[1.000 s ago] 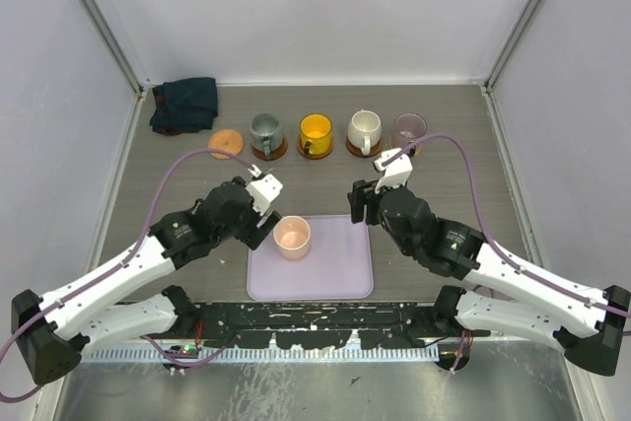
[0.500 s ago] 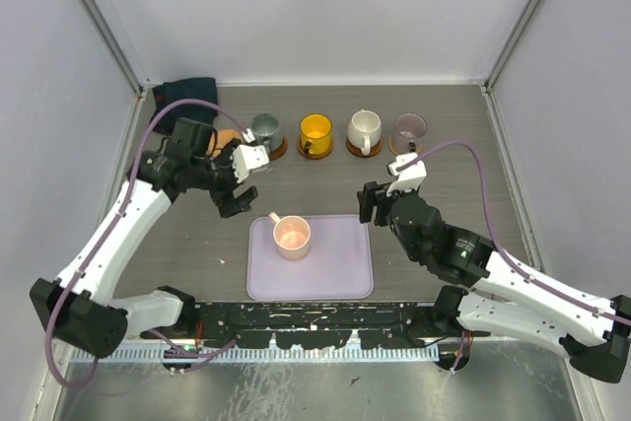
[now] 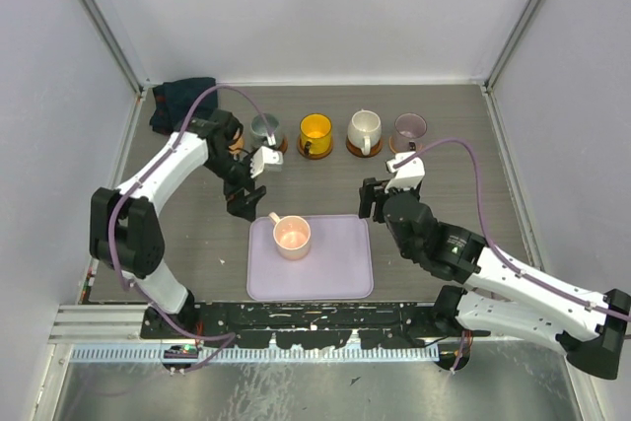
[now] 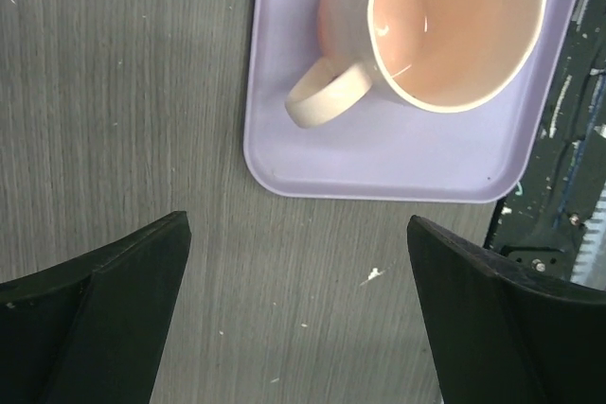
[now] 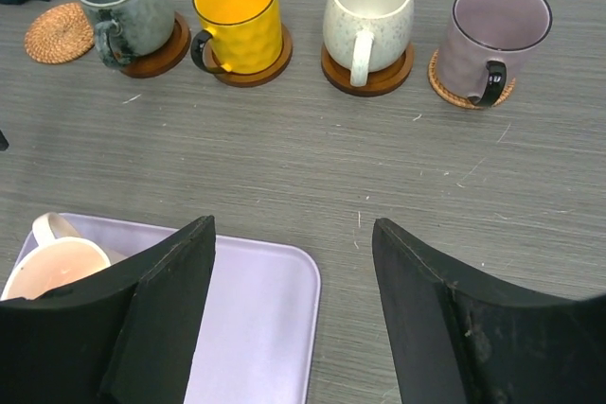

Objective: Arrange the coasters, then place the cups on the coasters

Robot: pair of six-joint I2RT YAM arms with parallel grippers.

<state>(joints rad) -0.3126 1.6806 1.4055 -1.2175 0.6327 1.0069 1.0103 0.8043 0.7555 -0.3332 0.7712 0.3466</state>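
Observation:
A pale pink cup [image 3: 292,235] stands on the lilac tray [image 3: 340,268], its handle [image 4: 327,96] pointing to the far left. My left gripper [image 3: 243,206] hangs open over bare table just off the tray's far-left corner, its fingers [image 4: 142,281] holding nothing. The grey-green cup [image 5: 121,8], the yellow cup [image 5: 235,18] and the cream cup [image 5: 367,16] each stand on a dark wood coaster [image 5: 159,52]. A purple cup [image 5: 492,35] sits on a cork coaster [image 5: 462,94]. Another cork coaster [image 5: 59,32] lies bare at far left. My right gripper [image 5: 294,234] is open and empty by the tray's far-right corner.
A dark crumpled cloth [image 3: 184,104] lies at the back left corner. The left arm [image 3: 173,160] arches over the back left of the table. White walls close in the table on three sides.
My left gripper has left the pink cup's side, swung up toward the back left, then come down by the tray's far-left corner, opening wider. The right arm drew back slightly.

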